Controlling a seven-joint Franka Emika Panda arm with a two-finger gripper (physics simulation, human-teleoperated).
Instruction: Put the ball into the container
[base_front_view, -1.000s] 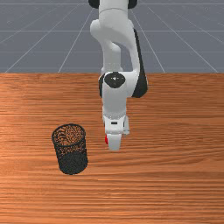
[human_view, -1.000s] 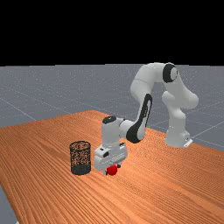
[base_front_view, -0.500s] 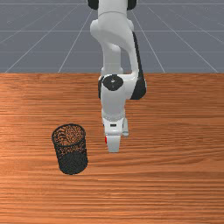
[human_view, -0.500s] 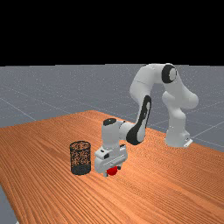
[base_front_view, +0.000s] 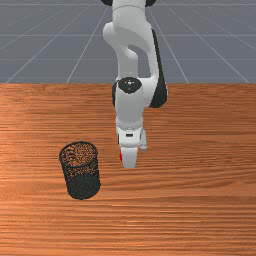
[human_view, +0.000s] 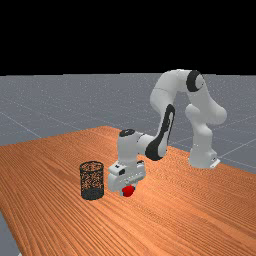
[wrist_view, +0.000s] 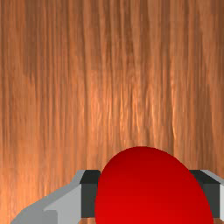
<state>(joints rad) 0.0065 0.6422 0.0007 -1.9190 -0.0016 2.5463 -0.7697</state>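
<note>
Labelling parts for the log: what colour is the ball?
The ball is plain red, seen best in the wrist view.

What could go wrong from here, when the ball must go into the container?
The round ball sits only between the two pads of the gripper, so it may slip out. It is also lower than the container's rim; moving sideways without enough lift could knock the container over.

In the far view, the ball (human_view: 128, 191) hides part of the claw (human_view: 128, 190). In the front view, the claw covers all but a red sliver of the ball, and the top edge cuts the arm (base_front_view: 131, 55). The wrist view's bottom edge crops the ball and 2 fingers (wrist_view: 89, 200).
</note>
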